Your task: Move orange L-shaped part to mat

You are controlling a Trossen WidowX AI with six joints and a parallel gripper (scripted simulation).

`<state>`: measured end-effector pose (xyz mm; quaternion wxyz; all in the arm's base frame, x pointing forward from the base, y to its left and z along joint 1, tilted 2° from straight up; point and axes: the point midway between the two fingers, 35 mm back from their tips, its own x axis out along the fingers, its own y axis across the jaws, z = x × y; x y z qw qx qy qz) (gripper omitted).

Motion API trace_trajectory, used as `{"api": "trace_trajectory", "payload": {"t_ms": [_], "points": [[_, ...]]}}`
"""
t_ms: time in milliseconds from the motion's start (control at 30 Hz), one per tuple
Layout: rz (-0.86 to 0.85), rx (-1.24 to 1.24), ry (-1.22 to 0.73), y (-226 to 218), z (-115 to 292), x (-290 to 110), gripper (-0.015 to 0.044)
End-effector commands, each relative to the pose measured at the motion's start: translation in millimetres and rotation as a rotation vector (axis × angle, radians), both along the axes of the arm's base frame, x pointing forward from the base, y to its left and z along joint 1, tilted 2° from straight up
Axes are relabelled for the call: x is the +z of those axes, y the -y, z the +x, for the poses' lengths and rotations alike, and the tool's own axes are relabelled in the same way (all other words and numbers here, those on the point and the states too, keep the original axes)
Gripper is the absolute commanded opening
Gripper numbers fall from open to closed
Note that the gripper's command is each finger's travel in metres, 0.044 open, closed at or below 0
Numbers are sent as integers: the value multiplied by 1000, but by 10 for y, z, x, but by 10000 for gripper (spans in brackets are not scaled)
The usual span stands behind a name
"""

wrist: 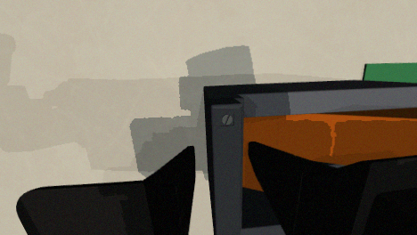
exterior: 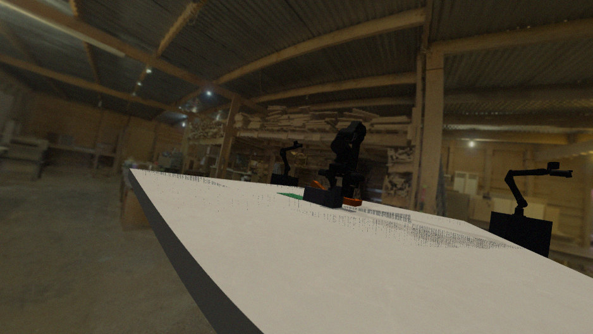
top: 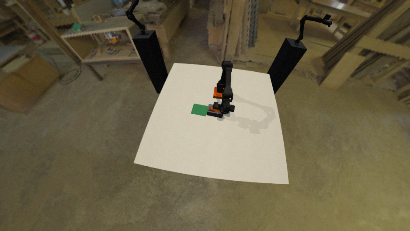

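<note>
While the gripper [wrist: 220, 178] sits low over the grey tray [wrist: 227, 147], its fingers stand partly apart and hold nothing; one finger [wrist: 285, 178] presses on the orange L-shaped part [wrist: 312, 138], the other hangs outside the tray wall. Part is tilted in its pocket, far end raised. Green mat [wrist: 392, 72] lies just beyond.

One grey tray [wrist: 226, 147], one orange part [wrist: 312, 133], one green mat [top: 199, 110].

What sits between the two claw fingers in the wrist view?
The grey tray's near wall: one finger is outside it, the other over the orange part.
</note>
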<state>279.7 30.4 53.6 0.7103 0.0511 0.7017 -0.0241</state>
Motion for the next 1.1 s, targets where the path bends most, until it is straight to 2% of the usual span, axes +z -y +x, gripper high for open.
{"api": "trace_trajectory", "payload": {"t_ms": [0,700,1067], "points": [[-4,-5,-10,5,-13,-86,180],[-4,-5,-10,3,-17,-142,180],[-2,-2,-7,-72,-3,-47,180]]}}
